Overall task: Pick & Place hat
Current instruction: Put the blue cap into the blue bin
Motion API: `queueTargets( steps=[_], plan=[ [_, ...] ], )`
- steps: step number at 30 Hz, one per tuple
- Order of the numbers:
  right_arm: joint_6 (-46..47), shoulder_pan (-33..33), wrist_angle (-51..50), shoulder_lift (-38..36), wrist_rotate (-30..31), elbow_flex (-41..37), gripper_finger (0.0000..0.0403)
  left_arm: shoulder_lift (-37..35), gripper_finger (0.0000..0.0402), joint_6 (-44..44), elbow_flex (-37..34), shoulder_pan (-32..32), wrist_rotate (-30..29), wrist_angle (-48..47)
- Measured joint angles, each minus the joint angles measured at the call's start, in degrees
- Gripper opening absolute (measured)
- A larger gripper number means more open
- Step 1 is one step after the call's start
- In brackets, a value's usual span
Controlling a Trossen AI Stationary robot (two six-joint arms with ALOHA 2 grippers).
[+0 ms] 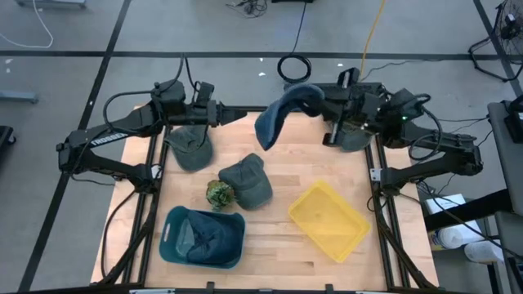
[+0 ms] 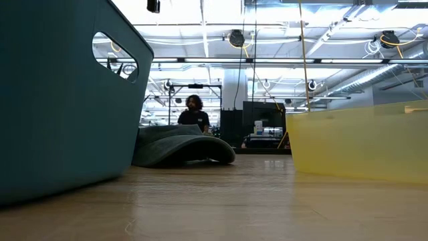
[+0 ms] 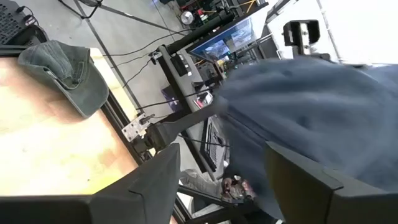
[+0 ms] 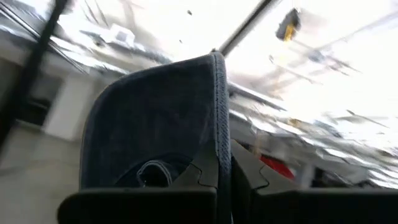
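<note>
a wooden bench (image 1: 278,237) is seen from above with two dark arms reaching in from the far corners. a blue hat (image 1: 282,114) is held up above the far edge of the bench, its brim clamped in the right tool (image 1: 325,104), whose fingers are pressed together on the cloth. the left tool (image 1: 222,114) is stationed just beside that hat, its fingers (image 3: 155,180) spread apart with nothing between them. on the bench, a grey-green hat (image 1: 189,147) is laid near the left arm, another grey hat (image 1: 248,181) near the middle, touching a small camouflage item (image 1: 218,193). a teal bin (image 1: 167,245) holding a hat and a yellow tray (image 1: 294,214) are placed at the near side.
</note>
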Motion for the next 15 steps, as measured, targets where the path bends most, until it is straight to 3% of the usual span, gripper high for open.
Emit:
queueTargets(
  steps=[9,15],
  plan=[
    [2.9,0.0,8.3,0.0,-10.9,0.0,0.0,0.5,0.0277,-2.6,0.0,0.0,5.4,6.8],
    [2.8,-1.4,13.7,0.0,-21.6,0.0,0.0,0.6,0.03,-3.9,0.0,0.0,5.9,10.9]
  ],
)
